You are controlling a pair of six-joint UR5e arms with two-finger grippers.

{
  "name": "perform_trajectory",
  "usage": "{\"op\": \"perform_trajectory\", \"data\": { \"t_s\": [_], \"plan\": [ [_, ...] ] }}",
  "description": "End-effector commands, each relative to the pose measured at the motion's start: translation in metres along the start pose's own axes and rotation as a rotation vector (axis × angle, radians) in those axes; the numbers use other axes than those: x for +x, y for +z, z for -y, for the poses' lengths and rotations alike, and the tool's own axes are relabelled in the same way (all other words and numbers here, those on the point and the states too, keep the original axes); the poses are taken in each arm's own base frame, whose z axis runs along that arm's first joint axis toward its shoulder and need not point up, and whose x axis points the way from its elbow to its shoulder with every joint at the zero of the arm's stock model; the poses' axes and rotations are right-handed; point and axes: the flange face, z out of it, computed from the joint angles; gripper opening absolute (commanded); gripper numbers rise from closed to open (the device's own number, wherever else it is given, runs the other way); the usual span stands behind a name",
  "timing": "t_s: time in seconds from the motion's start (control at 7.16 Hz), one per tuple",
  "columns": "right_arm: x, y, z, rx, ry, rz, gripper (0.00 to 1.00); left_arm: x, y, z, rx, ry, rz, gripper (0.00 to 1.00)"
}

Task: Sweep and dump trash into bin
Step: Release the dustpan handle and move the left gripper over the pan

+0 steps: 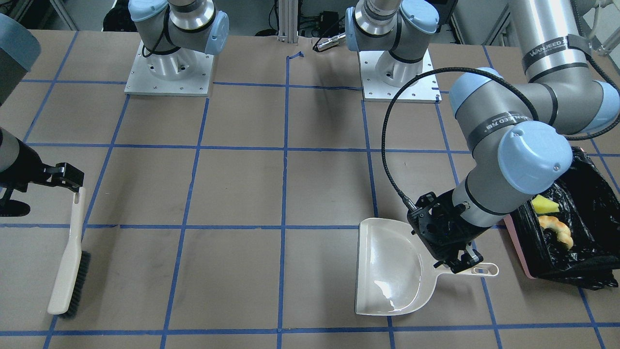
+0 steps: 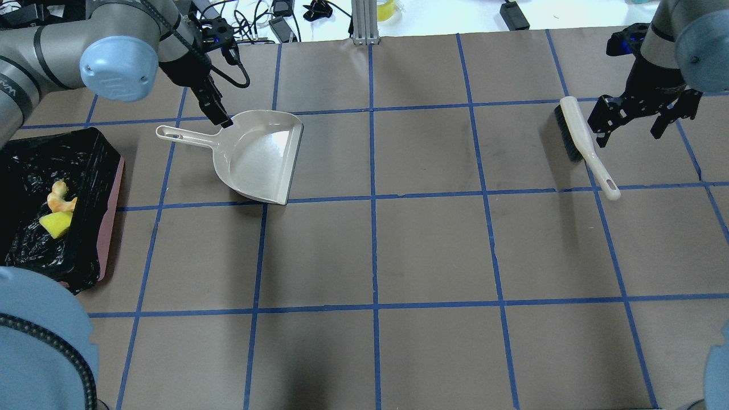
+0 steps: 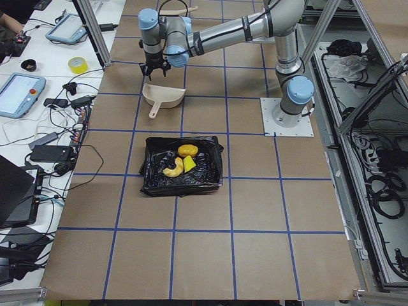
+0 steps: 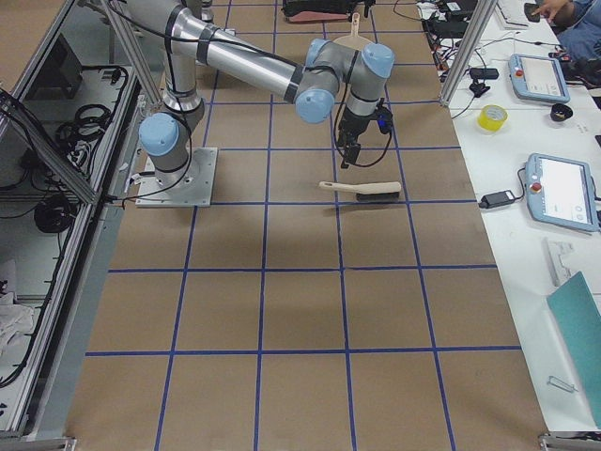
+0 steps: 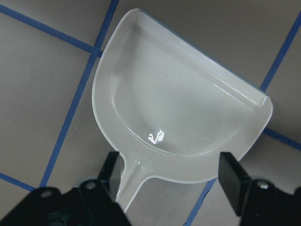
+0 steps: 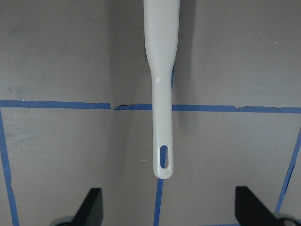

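Yellow wedge (image 2: 55, 225), tan croissant-like piece (image 2: 58, 195) and golden-brown lump (image 3: 187, 150) lie in the pink, black-bagged bin (image 2: 114, 191). The beige plastic dustpan (image 2: 259, 154) sits empty on the table. The left gripper (image 5: 171, 179) hovers over its handle, jaws apart. The right gripper (image 6: 169, 205), jaws also apart, hovers over the white-handled brush (image 2: 581, 139). Likely next: lower the left gripper to the dustpan handle.

We show a brown table (image 2: 433, 250) ruled with a blue tape grid. The dustpan (image 2: 259, 159) is glossy beige; the brush (image 2: 581, 139) has a cream handle and black bristles. The bin (image 2: 117, 188) is pink, its crinkled liner (image 2: 34, 165) glossy black. We mark a yellow wedge (image 2: 55, 224), a tan croissant-like piece (image 2: 58, 195) and a golden-brown lump (image 3: 187, 150).
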Motion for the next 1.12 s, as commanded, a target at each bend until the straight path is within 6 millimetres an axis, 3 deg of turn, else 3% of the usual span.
{"op": "perform_trajectory", "data": {
  "t_s": [0.0,0.28,0.98],
  "plan": [
    [0.000,-0.001,0.000,0.001,0.000,0.000,1.00,0.028,-0.010,0.024,-0.007,-0.162,0.009,0.84],
    [0.000,-0.001,0.000,0.001,0.000,0.000,1.00,0.042,-0.011,0.020,-0.025,-0.217,-0.013,0.85],
    [0.000,0.000,0.000,0.000,0.000,0.000,1.00,0.045,-0.014,0.020,-0.023,-0.339,-0.011,0.89]
  ]
}}
